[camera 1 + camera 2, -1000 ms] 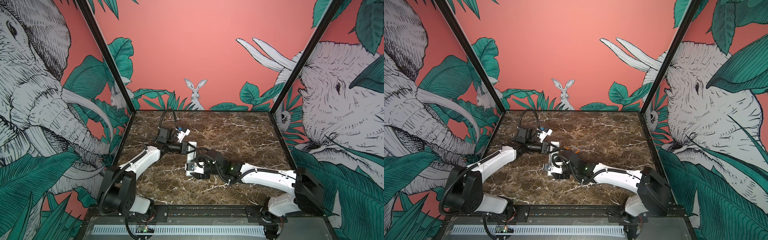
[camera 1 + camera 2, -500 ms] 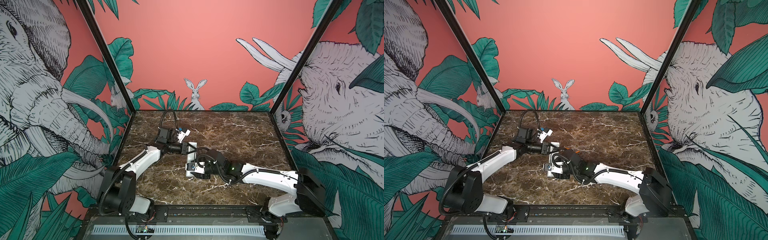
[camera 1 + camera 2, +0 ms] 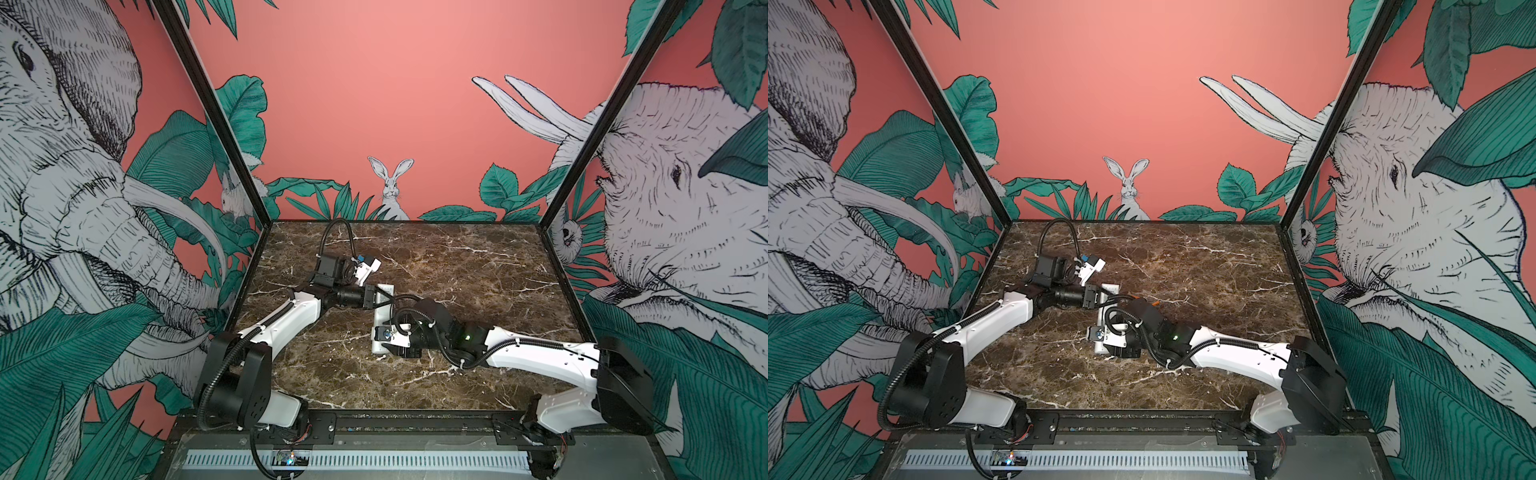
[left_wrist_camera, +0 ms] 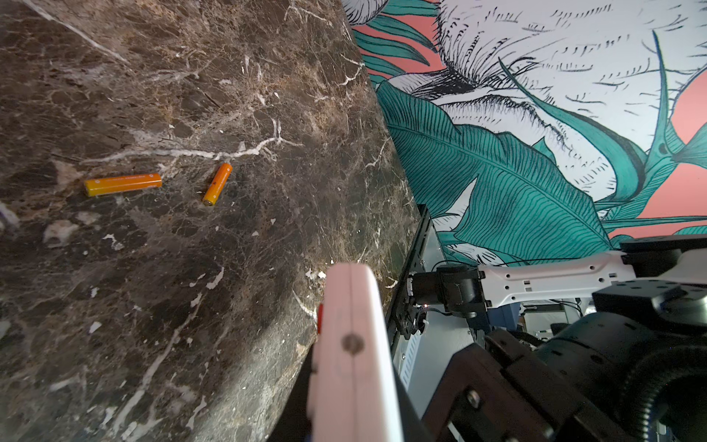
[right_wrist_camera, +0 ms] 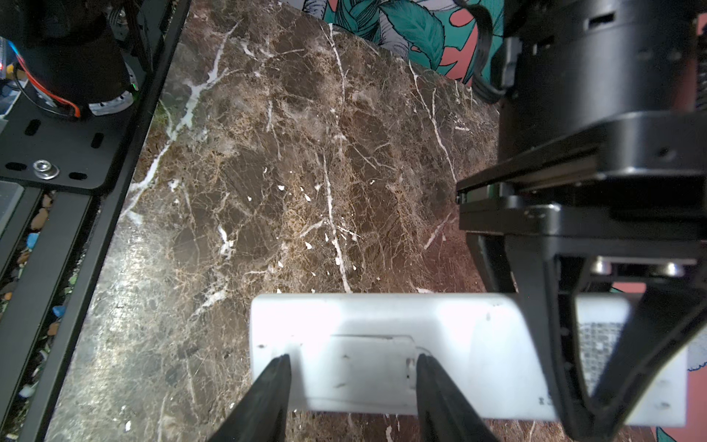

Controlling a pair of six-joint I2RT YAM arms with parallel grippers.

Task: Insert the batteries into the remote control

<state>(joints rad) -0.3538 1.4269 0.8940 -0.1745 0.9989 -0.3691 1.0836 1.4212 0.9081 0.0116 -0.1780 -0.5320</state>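
Observation:
The remote control [image 3: 379,314] [image 3: 1111,287] is held up above the marble table, plain white back up. My left gripper [image 3: 383,296] [image 4: 352,402] is shut on its far end; in the left wrist view the remote [image 4: 352,344] shows edge-on between the jaws. My right gripper [image 3: 388,345] [image 5: 352,367] hangs over the near end, open. Its two black fingertips [image 5: 281,367] rest on the remote's back [image 5: 382,321], one at each end of the battery cover [image 5: 371,363]. Two orange batteries [image 4: 122,185] [image 4: 217,184] lie loose on the table to the right of the remote, one [image 3: 1133,296] peeking past the right arm.
The dark marble table [image 3: 457,266] is closed in by painted walls on three sides. A black rail [image 3: 415,419] with both arm bases runs along the front edge. The left arm's cable [image 3: 332,232] loops up behind its wrist.
My right gripper's jaws have narrowed a little over the back of the remote. The left gripper and the remote have stayed where they were.

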